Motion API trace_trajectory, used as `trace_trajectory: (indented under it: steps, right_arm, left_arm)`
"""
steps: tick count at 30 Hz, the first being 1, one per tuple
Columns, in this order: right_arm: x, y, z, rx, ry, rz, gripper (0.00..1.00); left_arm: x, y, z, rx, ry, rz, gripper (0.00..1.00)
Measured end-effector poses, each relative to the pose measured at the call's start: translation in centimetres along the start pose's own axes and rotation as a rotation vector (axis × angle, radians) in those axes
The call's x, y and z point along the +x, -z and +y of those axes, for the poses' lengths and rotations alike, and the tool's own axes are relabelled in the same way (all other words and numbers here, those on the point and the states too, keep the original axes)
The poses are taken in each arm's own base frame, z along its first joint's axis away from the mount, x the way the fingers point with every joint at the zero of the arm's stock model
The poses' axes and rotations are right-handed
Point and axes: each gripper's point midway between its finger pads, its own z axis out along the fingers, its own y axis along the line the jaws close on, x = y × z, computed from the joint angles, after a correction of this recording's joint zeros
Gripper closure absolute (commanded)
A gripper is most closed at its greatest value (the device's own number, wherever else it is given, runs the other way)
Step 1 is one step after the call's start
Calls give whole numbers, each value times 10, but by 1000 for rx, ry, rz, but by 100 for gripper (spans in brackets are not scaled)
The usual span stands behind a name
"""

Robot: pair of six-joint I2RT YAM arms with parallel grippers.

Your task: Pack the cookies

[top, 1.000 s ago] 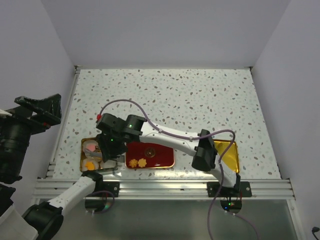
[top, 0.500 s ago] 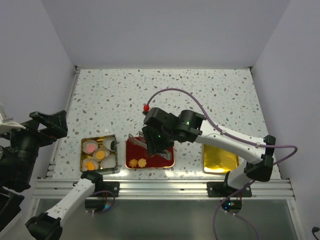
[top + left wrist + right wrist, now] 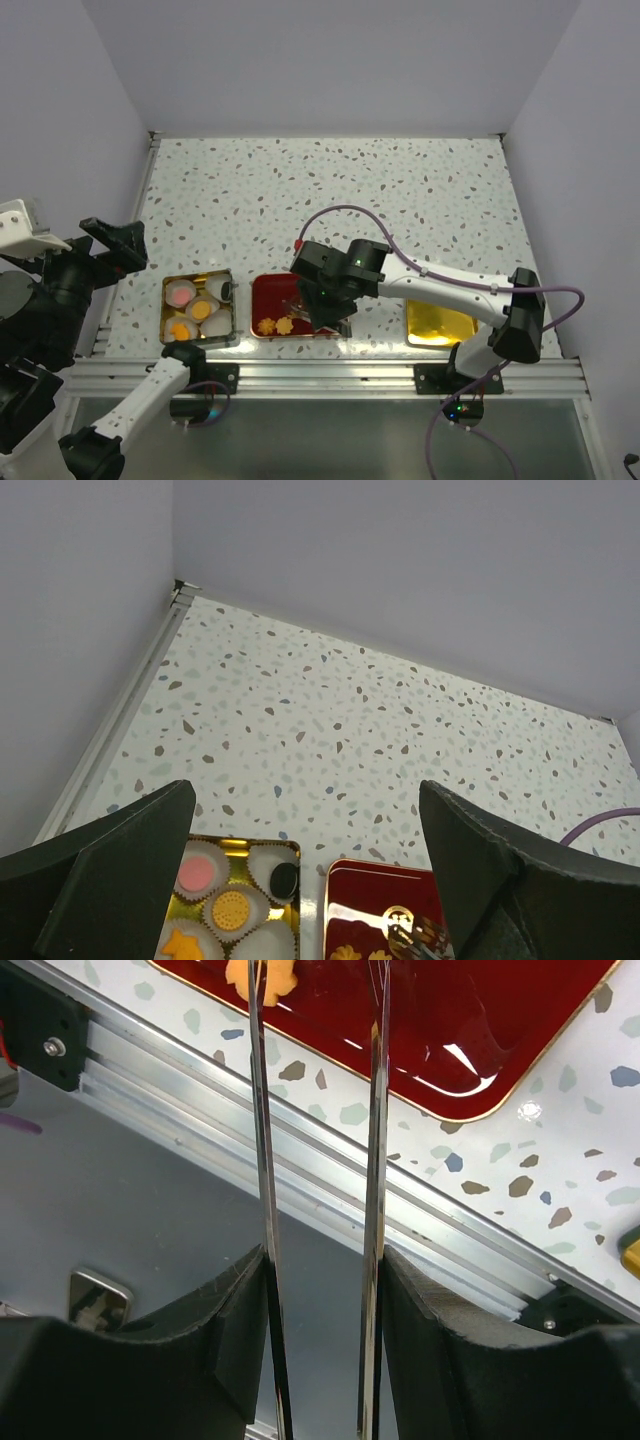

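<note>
Top external view: your speckled white terrazzo desk (image 3: 400,190) carries three containers along its near edge. A glossy dark-red rectangular tray (image 3: 275,295) sits in the middle, with a flat gold rectangular tray (image 3: 435,325) to its right. A square gold tin (image 3: 198,273) lined with white pleated paper cups (image 3: 268,942) sits to its left.

Your right tool (image 3: 315,1110) hangs low over the red tray. Its thin metal blades are parallel with a narrow gap, nothing gripped.

Your left tool (image 3: 305,810) sits high off the desk's left side, fingers spread wide, empty.

Cookies (image 3: 231,909): pink, yellow and dark brown rounds plus one orange star sit in the tin's cups. Two orange-brown flower-shaped cookies (image 3: 267,326) lie side by side in the red tray's near left corner.
</note>
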Motion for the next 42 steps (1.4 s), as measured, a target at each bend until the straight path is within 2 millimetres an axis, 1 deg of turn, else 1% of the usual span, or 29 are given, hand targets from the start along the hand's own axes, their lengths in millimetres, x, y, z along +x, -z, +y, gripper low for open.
trace_trajectory:
  steps: [3,8,13,19,23,28,31,35,37,39,42]
  right_arm:
    - [0,-1,4,-18,0,6,52]
    - [7,-4,11,-46,2,39,52]
    - [14,-13,15,-50,7,86,52]
    - [20,-26,18,-49,7,140,52]
    - [21,-29,21,-58,8,147,58]
    - [21,-29,23,-67,12,148,69]
    - [22,-29,23,-66,12,148,73]
    - [22,-28,22,-59,13,150,77]
    - [21,-26,21,-53,15,147,77]
    - [18,-21,22,-52,17,140,77]
    - [8,-9,26,-52,22,104,78]
  left_arm:
    - [0,-1,0,-1,0,0,0]
    - [4,-3,0,-5,-4,8,0]
    - [7,-5,1,-12,-9,16,0]
    - [7,-4,4,-18,-8,10,0]
    - [6,-3,5,-26,-7,4,0]
    - [5,-2,8,-38,-9,0,0]
    - [5,-2,10,-45,-16,-1,0]
    - [5,-2,12,-56,-18,-3,0]
    - [5,-2,12,-58,-19,-4,0]
    - [5,-1,13,-61,-21,-5,0]
    - [4,-1,14,-64,-27,-9,0]
